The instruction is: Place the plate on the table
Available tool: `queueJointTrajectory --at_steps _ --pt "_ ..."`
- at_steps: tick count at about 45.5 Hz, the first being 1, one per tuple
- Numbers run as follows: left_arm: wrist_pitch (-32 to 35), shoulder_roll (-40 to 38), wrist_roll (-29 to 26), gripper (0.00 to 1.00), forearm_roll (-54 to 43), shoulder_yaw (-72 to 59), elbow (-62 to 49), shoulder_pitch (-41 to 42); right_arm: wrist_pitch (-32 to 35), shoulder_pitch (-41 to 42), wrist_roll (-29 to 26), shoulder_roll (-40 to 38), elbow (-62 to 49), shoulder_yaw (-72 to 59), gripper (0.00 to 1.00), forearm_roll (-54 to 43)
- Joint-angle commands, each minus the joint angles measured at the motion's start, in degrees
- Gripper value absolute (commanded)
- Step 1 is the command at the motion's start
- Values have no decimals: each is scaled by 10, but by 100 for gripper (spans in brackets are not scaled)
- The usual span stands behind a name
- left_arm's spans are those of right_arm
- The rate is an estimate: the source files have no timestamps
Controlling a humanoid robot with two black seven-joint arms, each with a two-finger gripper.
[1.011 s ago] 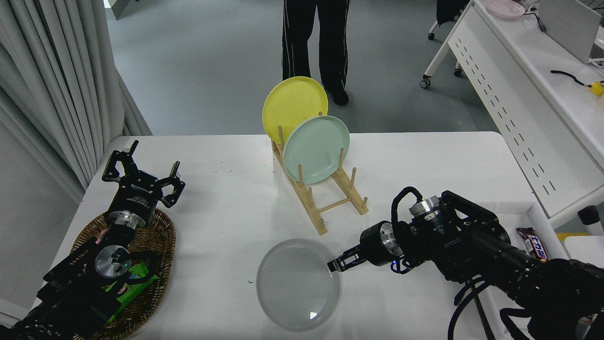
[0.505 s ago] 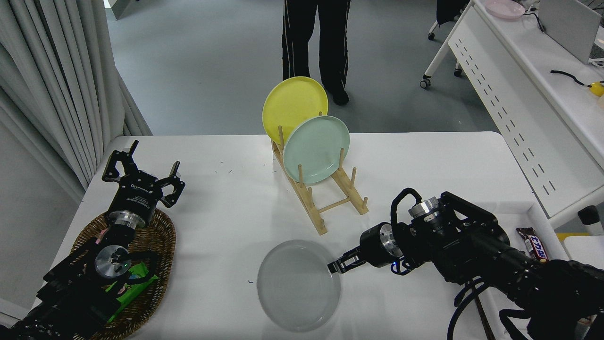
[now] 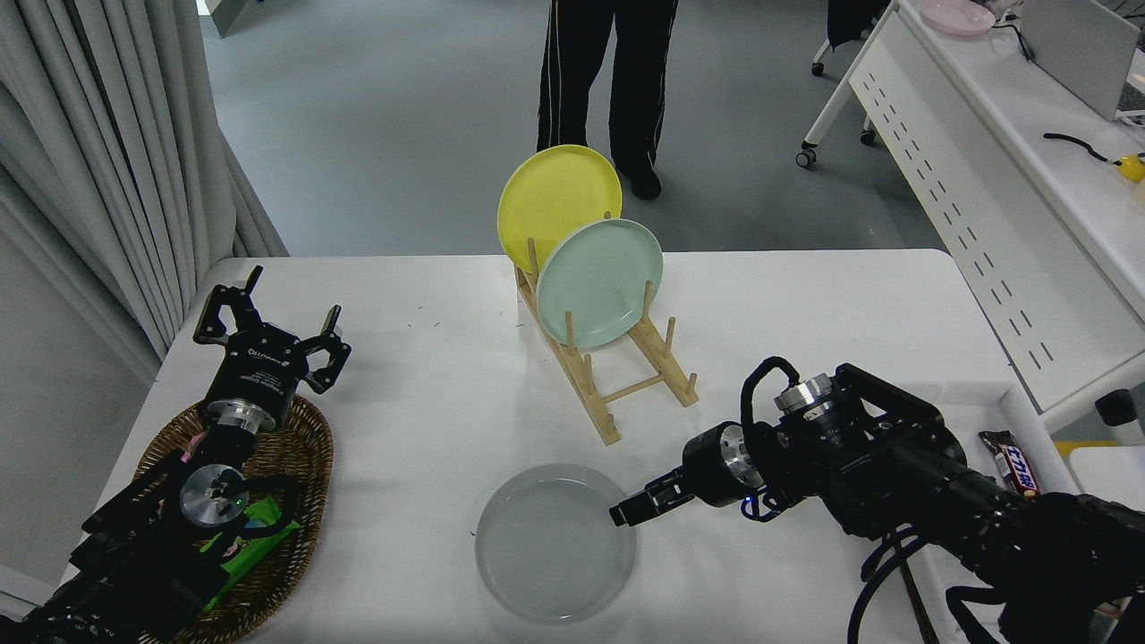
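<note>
The light grey plate point(image 3: 546, 550) lies flat or nearly flat on the white table point(image 3: 429, 402), near its front edge and in front of the rack. My right gripper point(image 3: 623, 513) comes in from the right and is open at the plate's right rim, low over the table. My left gripper point(image 3: 284, 309) is parked at the lower left over a wicker basket, its fingers open and empty.
A wooden rack point(image 3: 626, 394) at mid-table holds a yellow plate point(image 3: 555, 201) and a mint green plate point(image 3: 599, 282) upright. The wicker basket point(image 3: 300, 465) holds green packets. A candy bar point(image 3: 1011, 461) lies at the right. A person's legs point(image 3: 608, 72) stand beyond the far edge.
The grey plate has tilted down from a raised angle to lie flatter on the table and has shifted a little left. My right gripper stayed nearly in place and its fingers opened.
</note>
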Motion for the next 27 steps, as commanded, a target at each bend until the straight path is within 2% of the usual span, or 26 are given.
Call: queueJointTrajectory --at_steps 1,6,18,27 --pt "0 0 0 100 0 0 0 0 0 10 -3 -2 29 -3 99 3" --pt "0 0 0 100 0 0 0 0 0 11 -16 -28 95 -6 99 4" --pt "0 0 0 100 0 0 0 0 5 26 -34 -167 311 -58 99 20" --pt "0 0 0 100 0 0 0 0 274 26 -31 -259 395 -77 99 19"
